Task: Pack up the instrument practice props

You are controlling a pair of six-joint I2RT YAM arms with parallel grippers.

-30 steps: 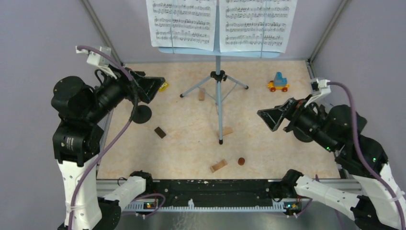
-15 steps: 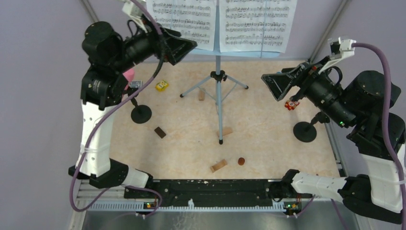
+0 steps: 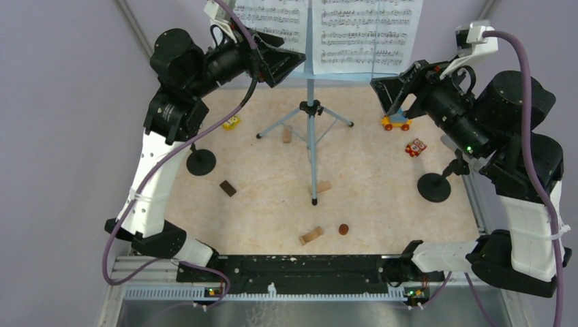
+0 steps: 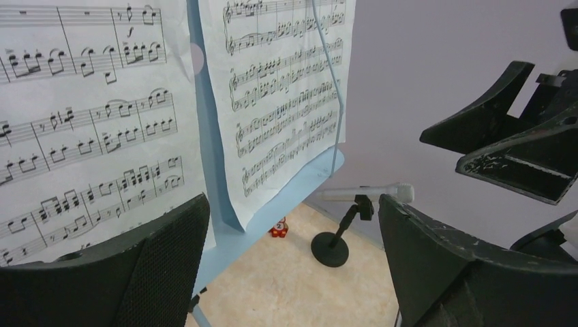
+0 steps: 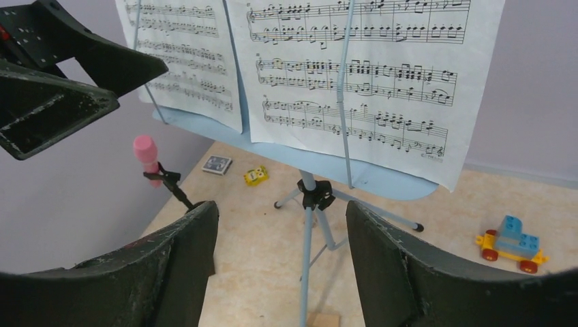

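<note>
The pale blue music rack (image 3: pixel 368 73) stands on grey-blue tripod legs (image 3: pixel 311 129) at the back, with two white sheet-music pages (image 3: pixel 364 34) on it. My left gripper (image 3: pixel 290 61) is open, raised at the lower edge of the left page (image 4: pixel 88 136), holding nothing. My right gripper (image 3: pixel 382 92) is open and empty, just right of the rack's ledge (image 5: pixel 382 178). A silver microphone (image 4: pixel 368 193) lies on its black round-based holder (image 4: pixel 330 248). The pink microphone (image 5: pixel 146 151) sits in the other holder (image 3: pixel 201 162).
Toy vehicles sit on the mat: blue and yellow (image 3: pixel 397 117), red (image 3: pixel 415 147), small yellow (image 3: pixel 232 122). Wooden blocks (image 3: pixel 311 236) (image 3: pixel 324 185), a dark block (image 3: pixel 227 188) and a brown ball (image 3: pixel 343 229) lie nearer the front. Grey walls close in on three sides.
Both arms have risen a little higher and swung in toward the rack, the left to the left page, the right to the rack's right end.
</note>
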